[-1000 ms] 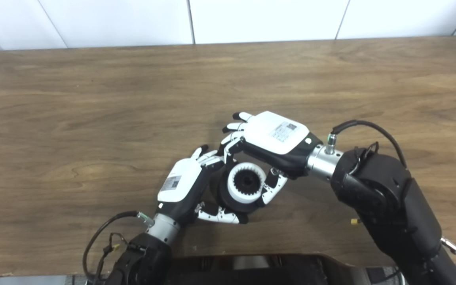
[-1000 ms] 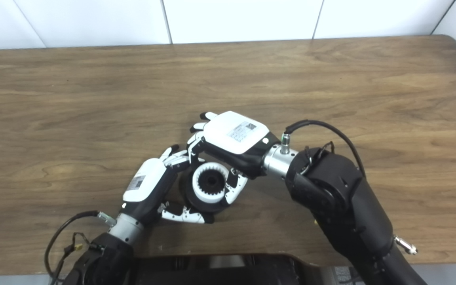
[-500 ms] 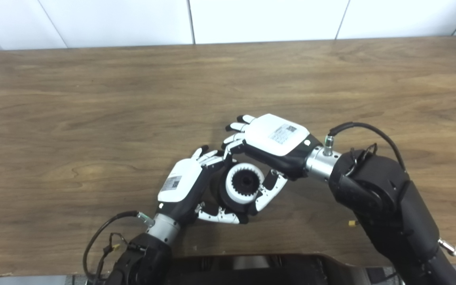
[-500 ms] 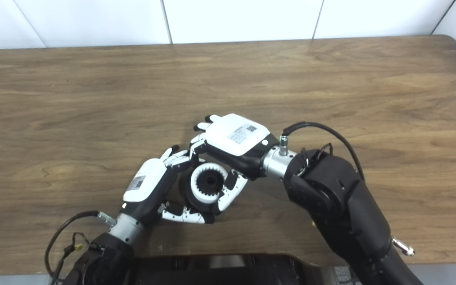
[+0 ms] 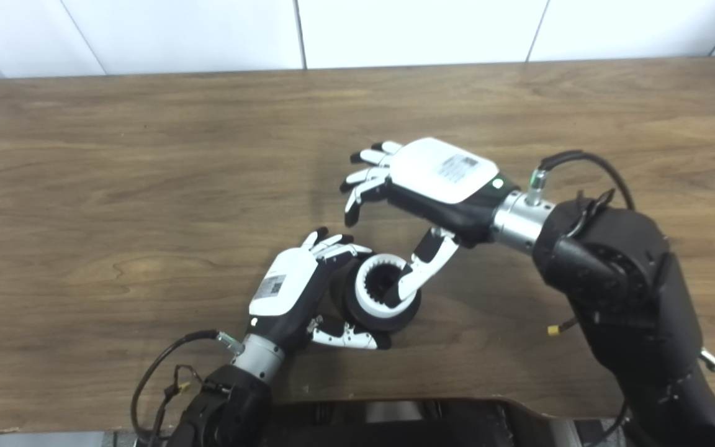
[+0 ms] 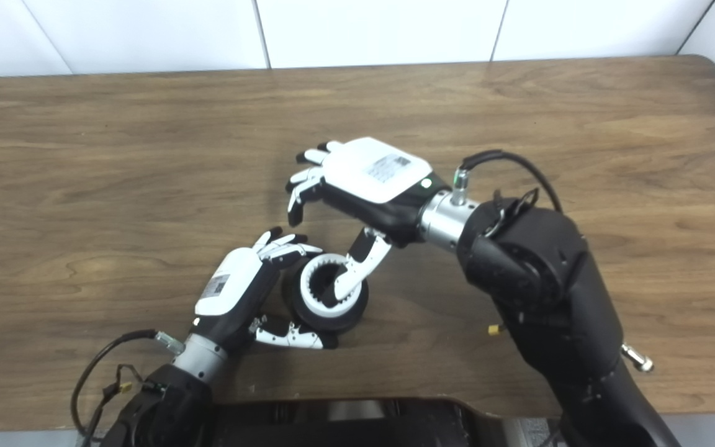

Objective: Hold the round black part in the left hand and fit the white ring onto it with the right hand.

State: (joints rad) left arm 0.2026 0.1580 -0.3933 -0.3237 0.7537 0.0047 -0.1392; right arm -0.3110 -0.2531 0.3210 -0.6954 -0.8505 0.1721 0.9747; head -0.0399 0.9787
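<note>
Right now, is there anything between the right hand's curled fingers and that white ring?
Yes, the left hand's fingertips in both views. The right hand is open above the white ring; its thumb overlaps the ring's rim.

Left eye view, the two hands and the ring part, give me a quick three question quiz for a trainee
1. True or false: the white ring sits on the round black part.
2. Which hand grips the round black part? A) left hand B) right hand C) neither
3. Fill in: the right hand's fingers are spread and ____ the ring, holding nothing.

Key:
1. True; the ring's toothed bore faces up inside the black rim.
2. A; it wraps the part from the left side.
3. Above; only the thumb reaches down near the ring, and contact cannot be told.
</note>
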